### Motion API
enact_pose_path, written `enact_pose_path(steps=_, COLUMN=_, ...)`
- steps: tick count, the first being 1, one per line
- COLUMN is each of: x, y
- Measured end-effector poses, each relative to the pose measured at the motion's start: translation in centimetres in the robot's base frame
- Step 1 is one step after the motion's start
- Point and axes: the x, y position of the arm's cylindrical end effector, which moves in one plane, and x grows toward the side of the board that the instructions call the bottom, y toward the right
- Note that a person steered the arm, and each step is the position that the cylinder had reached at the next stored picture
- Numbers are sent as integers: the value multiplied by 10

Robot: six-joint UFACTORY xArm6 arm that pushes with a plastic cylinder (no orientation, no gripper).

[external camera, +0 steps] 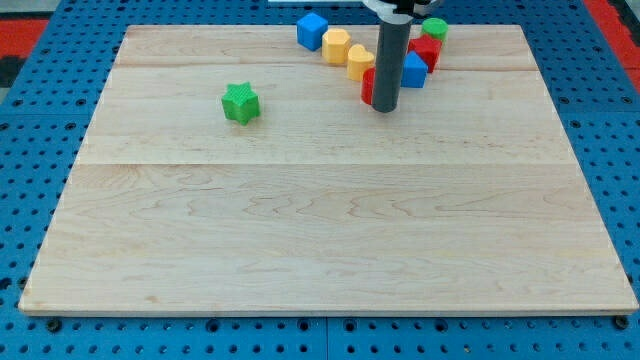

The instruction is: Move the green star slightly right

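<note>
Green star [240, 103] lying alone on the wooden worktop [320, 230], toward the view's upper left. My tip [385, 108] down on the worktop well to the star's right, just in front of a cluster: blue cube [312, 30], two yellow blocks [336, 45] [359, 61], red block [368, 86], another blue block [413, 70], second red block [427, 50], green block [435, 27]. No jaws on this rod.

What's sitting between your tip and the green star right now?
Nothing: the camera view shows bare board between my tip and the green star. The star lies to the view's left of the tip; the other blocks cluster behind the rod.
</note>
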Motion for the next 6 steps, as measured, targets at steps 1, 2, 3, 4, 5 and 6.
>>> enact_pose_path(steps=1, x=20, y=-4)
enact_pose_path(steps=2, x=46, y=-76)
enact_pose_path(steps=3, x=100, y=-135)
enact_pose_path(steps=4, x=42, y=-240)
enact_pose_path(steps=5, x=-3, y=-258)
enact_pose_path(steps=6, x=22, y=-185)
